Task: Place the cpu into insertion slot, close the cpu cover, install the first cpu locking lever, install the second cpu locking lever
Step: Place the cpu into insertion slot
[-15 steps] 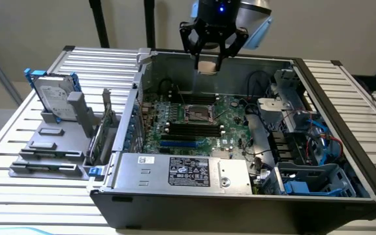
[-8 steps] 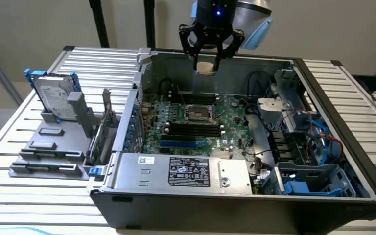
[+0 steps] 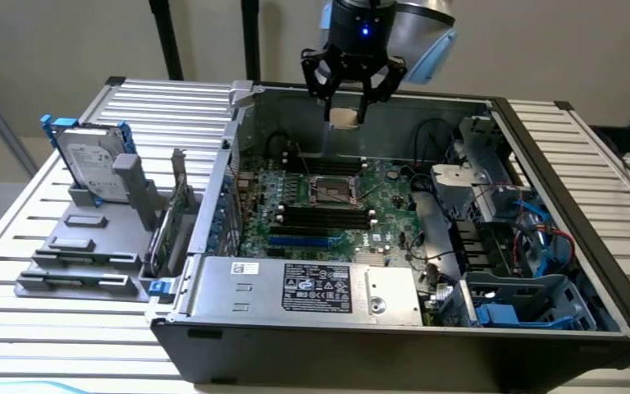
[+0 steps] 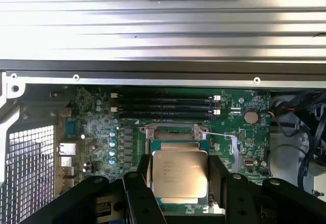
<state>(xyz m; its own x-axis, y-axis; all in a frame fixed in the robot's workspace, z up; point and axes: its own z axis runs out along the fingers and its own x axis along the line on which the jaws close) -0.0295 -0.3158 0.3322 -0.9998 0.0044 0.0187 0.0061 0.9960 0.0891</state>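
Fingers (image 4: 144, 182) pinch the cpu (image 4: 180, 175) between them (insertion slot (image 3: 335, 190) well apart).

A plain beige wall (image 3: 52, 41) stands behind the ribbed metal table (image 3: 52, 336), with two dark posts (image 3: 166, 37).

cpu (image 3: 344, 120) in pincer (image 3: 346, 115), above insertion slot (image 3: 334, 190) — slot on motherboard (image 3: 386, 205), inside case (image 3: 348, 361) — case on table (image 3: 162, 103).

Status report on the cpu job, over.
Gripper shut on the cpu, hanging above the open case. Insertion slot unfilled. Nothing seen between cpu and slot.
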